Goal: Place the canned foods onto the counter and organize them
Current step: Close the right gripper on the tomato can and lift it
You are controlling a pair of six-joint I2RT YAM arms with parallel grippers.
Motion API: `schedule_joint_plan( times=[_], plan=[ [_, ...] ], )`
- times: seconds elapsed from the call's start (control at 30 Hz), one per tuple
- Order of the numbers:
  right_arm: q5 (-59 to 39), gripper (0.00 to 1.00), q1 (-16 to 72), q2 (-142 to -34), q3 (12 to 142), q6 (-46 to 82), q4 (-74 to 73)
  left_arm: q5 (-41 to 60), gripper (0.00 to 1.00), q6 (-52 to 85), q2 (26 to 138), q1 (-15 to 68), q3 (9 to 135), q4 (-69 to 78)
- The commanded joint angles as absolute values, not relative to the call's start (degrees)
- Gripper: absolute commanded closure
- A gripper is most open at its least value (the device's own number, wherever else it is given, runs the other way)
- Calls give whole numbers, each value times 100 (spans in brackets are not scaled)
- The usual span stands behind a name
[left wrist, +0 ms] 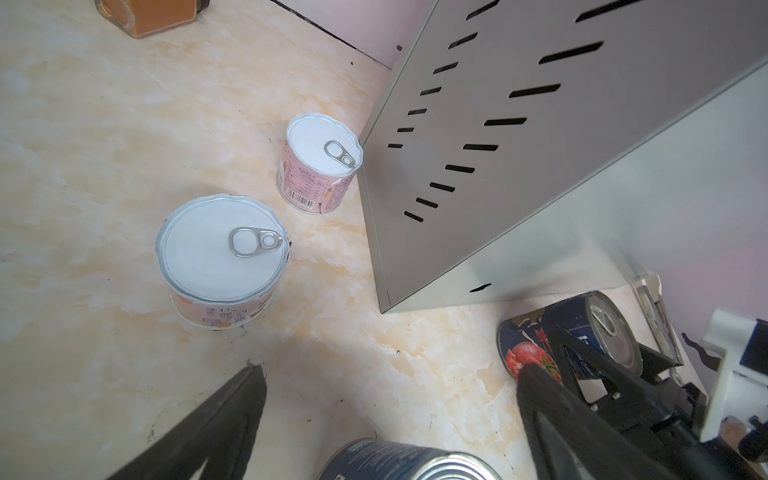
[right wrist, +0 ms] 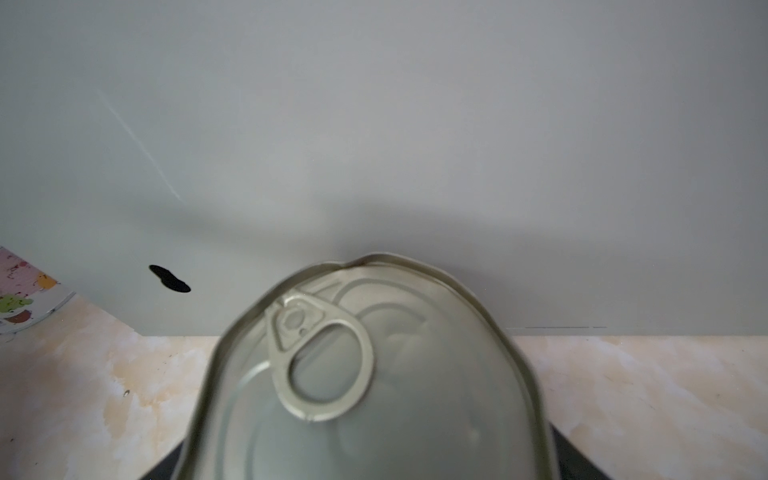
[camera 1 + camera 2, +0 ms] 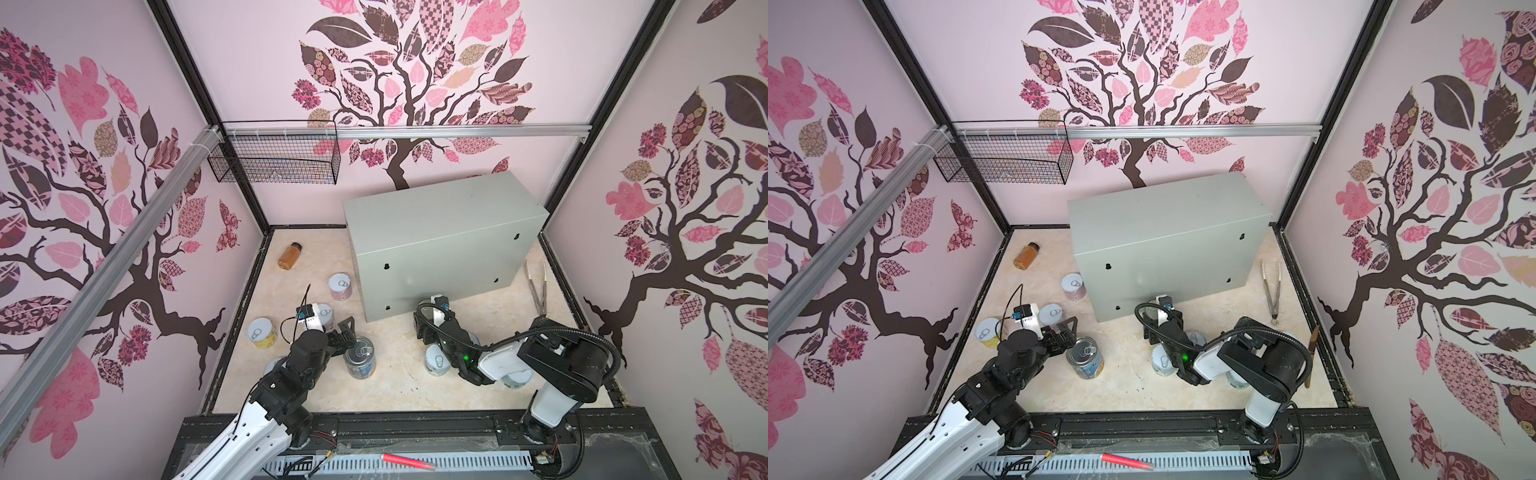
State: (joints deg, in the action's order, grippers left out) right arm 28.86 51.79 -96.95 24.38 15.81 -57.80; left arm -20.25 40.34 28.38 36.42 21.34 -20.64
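Tomato can [image 2: 374, 374] stands upright just beside the counter [image 3: 449, 224], right claw [image 3: 427, 313] straddling it from above, clamped or not I can't tell, while the left claw [image 3: 345, 332] gapes wide, farther off.

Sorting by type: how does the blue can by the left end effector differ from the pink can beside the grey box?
The blue can has a bare metal lid; the pink can has a white one. The blue can is taller, the pink can shorter. Both stand upright.
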Motion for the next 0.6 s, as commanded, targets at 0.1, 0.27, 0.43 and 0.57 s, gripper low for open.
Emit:
schedule_joint_plan(
  times=[0.1, 0.27, 0.43, 0.57],
  plan=[
    [2805, 42, 5208, -9066, 2456, 1509, -5494, -1856, 2, 4038, 2726, 3659, 2366, -2224],
    [2703, 43, 5210, -8447, 2546, 1477, -4676, -1472, 2, 4147, 2761, 3658, 2610, -2354],
    [2620, 45, 5208, -7710, 2657, 1455, -3809, -1188, 2, 4175, 2777, 3658, 2985, -2728],
    [2615, 49, 5205, -7102, 2798, 1442, -3118, -1134, 2, 3984, 2733, 3663, 3471, -3231]
  ],
)
